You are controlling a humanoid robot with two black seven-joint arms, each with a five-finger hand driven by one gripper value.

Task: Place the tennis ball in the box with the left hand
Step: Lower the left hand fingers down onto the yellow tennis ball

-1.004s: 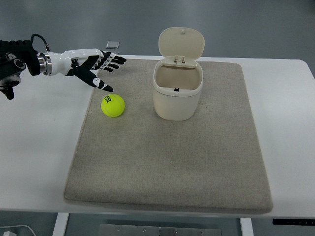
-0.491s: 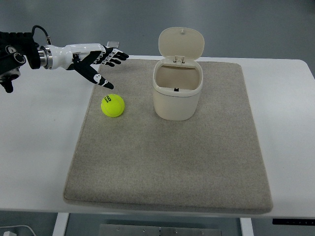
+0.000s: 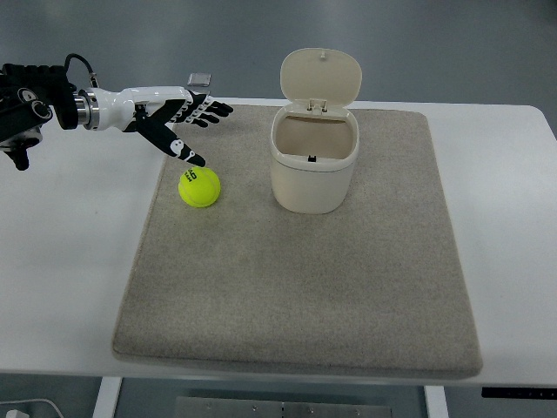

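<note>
A white table [image 3: 61,261] seen from above, with a large beige mat [image 3: 296,287] covering most of its middle. On the left part of the mat, toward the far side, sits a yellow-green tennis ball [image 3: 199,187]. To the right of the ball, well apart from it, stands a cream bin-shaped box [image 3: 314,161] with its hinged lid [image 3: 320,77] flipped up and back, so the inside is open to view.

The robot's left arm reaches in from the far left edge. Its black and white left hand [image 3: 170,117] hovers just beyond the ball, on the far-left side of it. The fingers [image 3: 213,111] are spread and relaxed, holding nothing, and the thumb [image 3: 184,151] points down toward the ball, its tip just above the ball's far edge. Whether it touches the ball cannot be told.

A small grey square object [image 3: 200,79] lies on the floor beyond the table's far edge.
</note>
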